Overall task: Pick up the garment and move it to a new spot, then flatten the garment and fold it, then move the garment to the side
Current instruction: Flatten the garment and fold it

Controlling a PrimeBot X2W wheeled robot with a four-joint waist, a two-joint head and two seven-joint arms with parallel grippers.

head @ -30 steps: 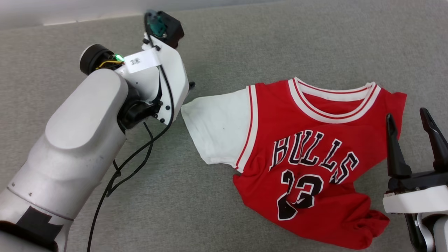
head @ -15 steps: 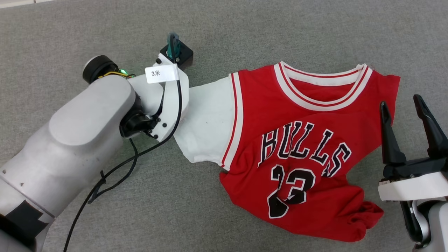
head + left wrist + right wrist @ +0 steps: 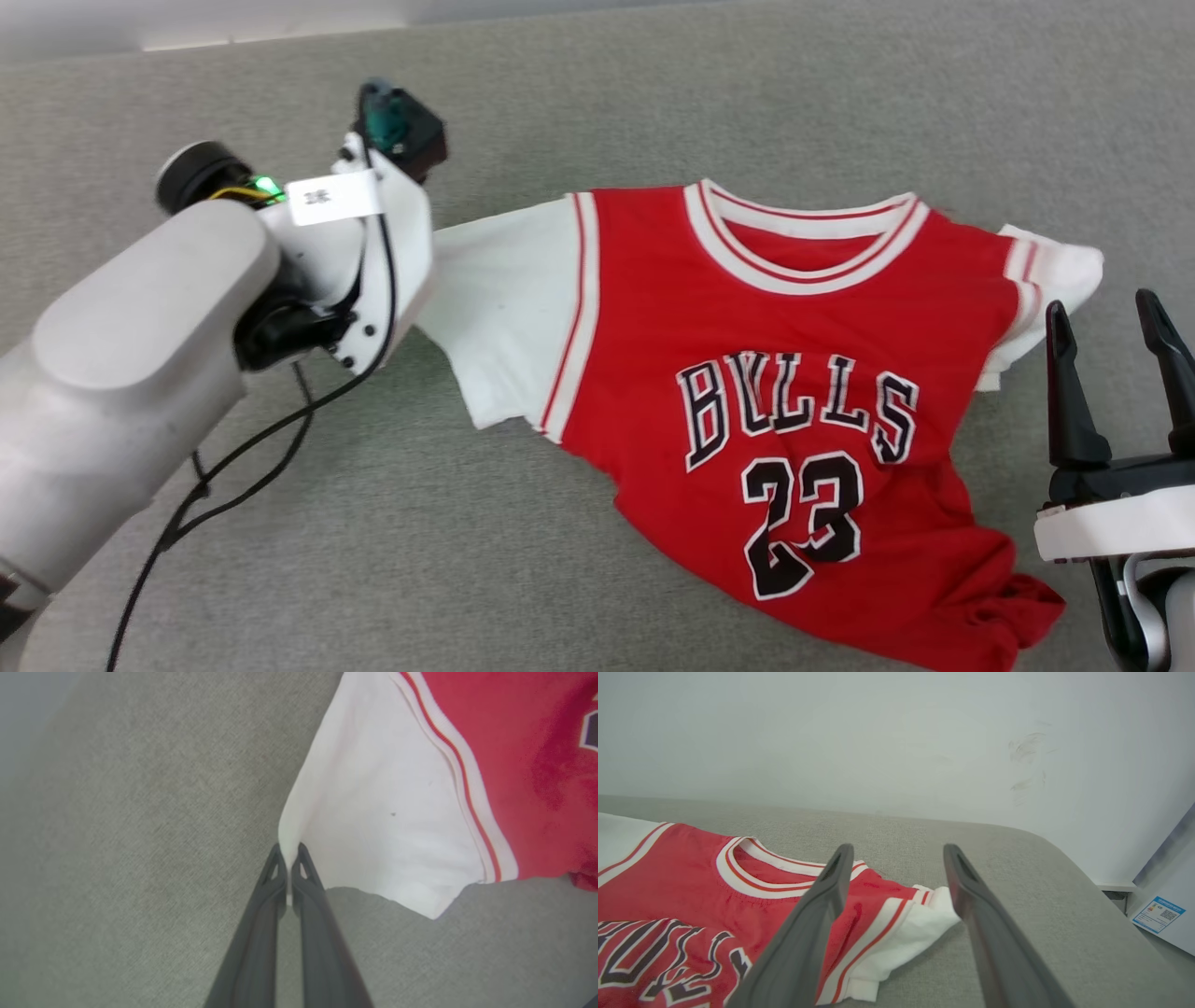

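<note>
Head view: the garment (image 3: 775,308) lies front up on the grey fabric surface (image 3: 467,541), collar toward the far edge. The black lettering and "23" are readable. Its lower hem (image 3: 999,607) is bunched near the surface's near edge, perhaps folded under itself. One white sleeve (image 3: 504,308) stretches out toward the left arm (image 3: 140,373), whose wrist covers the sleeve's tip and hides its own fingers. The other white sleeve (image 3: 1055,271) is crumpled just beyond the right gripper (image 3: 1102,306), whose two dark fingers stand spread apart with nothing between them.

Left wrist view: the left gripper (image 3: 289,851) has its fingers pressed together, pinching the outer corner of the white sleeve. The cloth rises to a peak at the tips. The sleeve's red-striped trim and the red body run off to the upper right.

Right wrist view: the spread fingers point over the crumpled sleeve and the collar (image 3: 752,868) without touching them. Beyond them lie the surface's rounded far corner and a pale wall (image 3: 831,742).
</note>
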